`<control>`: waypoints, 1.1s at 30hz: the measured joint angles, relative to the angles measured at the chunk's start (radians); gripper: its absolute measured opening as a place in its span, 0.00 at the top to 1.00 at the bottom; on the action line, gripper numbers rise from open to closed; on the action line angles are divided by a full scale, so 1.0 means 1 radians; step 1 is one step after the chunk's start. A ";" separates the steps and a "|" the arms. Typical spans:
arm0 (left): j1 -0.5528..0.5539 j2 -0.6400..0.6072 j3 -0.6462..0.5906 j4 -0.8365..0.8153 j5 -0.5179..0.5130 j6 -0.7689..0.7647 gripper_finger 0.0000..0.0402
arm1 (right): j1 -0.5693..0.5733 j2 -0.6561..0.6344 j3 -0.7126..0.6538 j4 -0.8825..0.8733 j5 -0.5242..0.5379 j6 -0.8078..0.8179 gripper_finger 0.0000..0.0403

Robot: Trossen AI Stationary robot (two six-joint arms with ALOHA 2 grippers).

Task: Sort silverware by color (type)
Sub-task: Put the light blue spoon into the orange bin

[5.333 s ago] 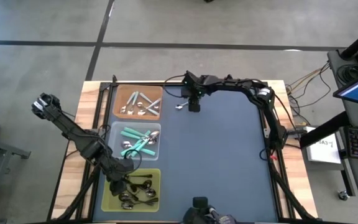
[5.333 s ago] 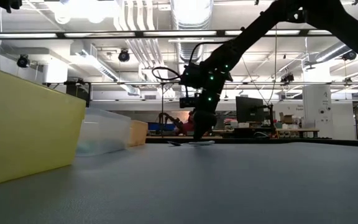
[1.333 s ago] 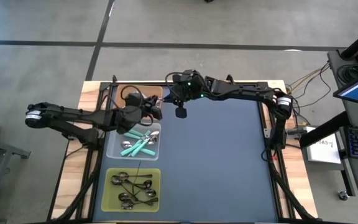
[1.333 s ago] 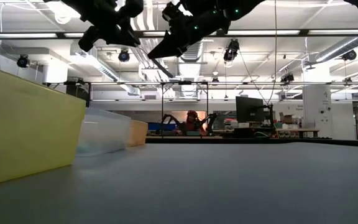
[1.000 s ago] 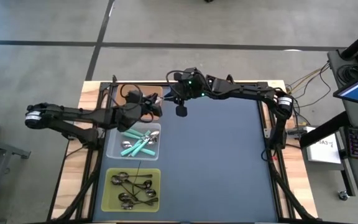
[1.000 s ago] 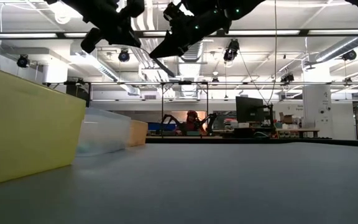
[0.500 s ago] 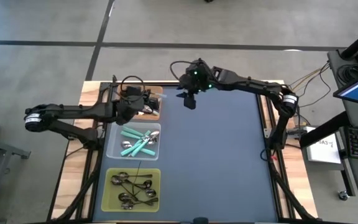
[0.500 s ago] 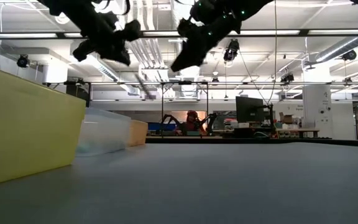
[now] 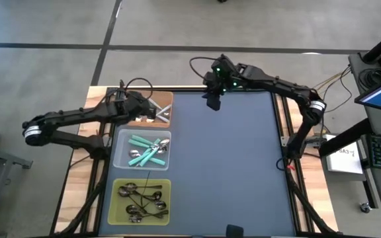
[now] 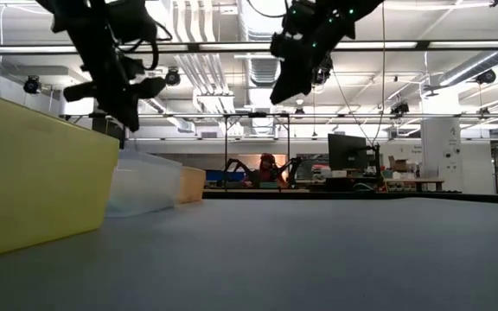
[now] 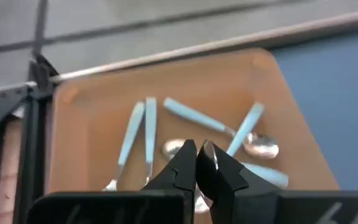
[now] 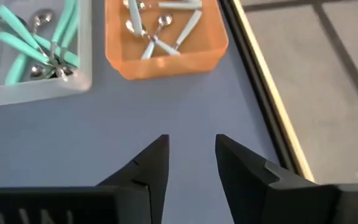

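Silver spoons lie in the orange tray at the table's far left. My left gripper hangs shut just above them, tipped downward. Teal-handled spoons lie in the clear tray. Dark spoons lie in the yellow-green tray. My right gripper stands open and empty, high over the blue mat near the table's far edge. My left gripper has its fingertips together over the orange tray. A thin bright sliver shows between them. I cannot tell whether that is a spoon held there or only a gleam on a finger.
The three trays stand in a row along the table's left side; in the low view the yellow-green one is nearest. The blue mat covers the rest of the table. A black frame rail runs along the orange tray's far corner.
My left gripper has moved along the table's left side toward the far edge, over the orange tray; it is tipped downward. My right gripper has risen high from near the table top.
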 joint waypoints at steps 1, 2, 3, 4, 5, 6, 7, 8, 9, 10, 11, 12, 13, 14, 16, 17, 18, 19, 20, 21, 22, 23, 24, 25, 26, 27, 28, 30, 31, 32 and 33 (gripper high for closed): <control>0.016 0.000 -0.012 0.020 0.029 0.027 1.00 | -0.001 -0.011 -0.001 0.002 0.000 -0.005 0.70; 0.034 0.000 -0.026 0.058 0.062 0.059 1.00 | -0.002 -0.021 -0.003 0.002 0.000 -0.011 0.70; 0.051 0.000 -0.040 0.105 0.096 0.089 0.99 | -0.004 -0.029 -0.004 0.001 0.001 -0.017 0.71; 0.069 0.000 -0.054 0.148 0.130 0.123 0.99 | -0.005 -0.038 -0.006 0.001 0.007 -0.021 0.71; 0.087 0.000 -0.067 0.181 0.162 0.151 0.99 | -0.006 -0.047 -0.009 0.001 0.020 -0.023 0.72; 0.105 0.000 -0.081 0.216 0.183 0.171 0.98 | -0.007 -0.059 -0.011 0.000 0.038 -0.024 0.73; 0.121 0.002 -0.094 0.242 0.201 0.178 0.98 | -0.007 -0.070 -0.013 -0.001 0.062 -0.025 0.73; 0.139 0.002 -0.105 0.258 0.217 0.180 0.97 | -0.007 -0.083 -0.013 -0.001 0.085 -0.025 0.74; 0.156 0.002 -0.114 0.260 0.222 0.180 0.97 | -0.007 -0.095 -0.013 -0.007 0.105 -0.025 0.74; 0.170 0.002 -0.121 0.260 0.225 0.180 0.96 | -0.007 -0.106 -0.014 -0.016 0.116 -0.026 0.75; 0.182 0.002 -0.128 0.261 0.231 0.180 0.96 | -0.007 -0.120 -0.014 -0.025 0.126 -0.025 0.75; 0.191 0.002 -0.134 0.262 0.233 0.180 0.95 | -0.007 -0.135 -0.016 -0.033 0.128 -0.021 0.75; 0.198 0.002 -0.139 0.262 0.233 0.182 0.95 | -0.006 -0.148 -0.019 -0.039 0.128 -0.017 0.76; 0.206 0.002 -0.144 0.264 0.233 0.190 0.94 | -0.006 -0.165 -0.023 -0.043 0.129 -0.011 0.76; 0.220 0.002 -0.157 0.268 0.234 0.221 0.93 | -0.006 -0.202 -0.040 -0.047 0.135 0.005 0.76; 0.227 0.003 -0.164 0.270 0.237 0.230 0.92 | -0.006 -0.222 -0.051 -0.048 0.144 0.014 0.75; 0.235 0.003 -0.172 0.272 0.245 0.236 0.91 | -0.006 -0.243 -0.063 -0.048 0.164 0.024 0.75; 0.246 0.003 -0.179 0.272 0.270 0.243 0.90 | -0.005 -0.264 -0.075 -0.047 0.187 0.040 0.75; 0.254 0.004 -0.185 0.270 0.306 0.263 0.90 | -0.005 -0.286 -0.087 -0.048 0.205 0.060 0.75; 0.260 0.006 -0.192 0.269 0.349 0.283 0.89 | -0.005 -0.307 -0.098 -0.049 0.219 0.075 0.75; 0.265 0.008 -0.194 0.280 0.392 0.312 0.88 | -0.005 -0.328 -0.111 -0.047 0.230 0.095 0.76; 0.268 0.007 -0.195 0.300 0.419 0.347 0.87 | -0.005 -0.350 -0.124 -0.043 0.235 0.116 0.76; 0.270 0.006 -0.195 0.315 0.443 0.375 0.86 | -0.006 -0.374 -0.142 -0.030 0.238 0.140 0.76; 0.273 0.006 -0.195 0.319 0.451 0.400 0.86 | -0.005 -0.396 -0.161 -0.010 0.238 0.168 0.76; 0.274 0.007 -0.195 0.319 0.451 0.424 0.85 | -0.005 -0.417 -0.181 0.013 0.239 0.203 0.76; 0.277 0.007 -0.195 0.319 0.452 0.446 0.85 | -0.005 -0.438 -0.203 0.037 0.240 0.235 0.76; 0.281 0.006 -0.195 0.316 0.452 0.472 0.85 | -0.005 -0.458 -0.227 0.059 0.245 0.265 0.75; 0.298 0.006 -0.195 0.297 0.453 0.526 0.85 | 0.003 -0.494 -0.284 0.089 0.288 0.315 0.75; 0.309 0.006 -0.198 0.291 0.453 0.547 0.85 | 0.006 -0.512 -0.313 0.098 0.317 0.334 0.75; 0.321 0.006 -0.200 0.292 0.453 0.565 0.85 | 0.010 -0.528 -0.344 0.101 0.348 0.358 0.76; 0.333 0.006 -0.203 0.293 0.453 0.576 0.85 | 0.014 -0.545 -0.374 0.103 0.375 0.383 0.76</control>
